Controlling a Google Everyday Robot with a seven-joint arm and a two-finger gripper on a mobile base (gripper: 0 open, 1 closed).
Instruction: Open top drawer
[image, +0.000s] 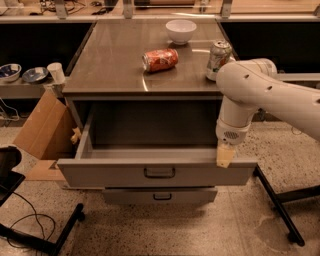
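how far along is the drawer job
Mostly done: the top drawer stands far out, its inside showing. In hand: the tool sits at the right end of the drawer front's top edge. Left: little that I can see, perhaps only lifting the tool away.

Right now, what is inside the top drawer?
The top drawer stands pulled out; its visible grey interior shows nothing. Its front panel covers the floor near the front. The gripper is at the front rim's right end.
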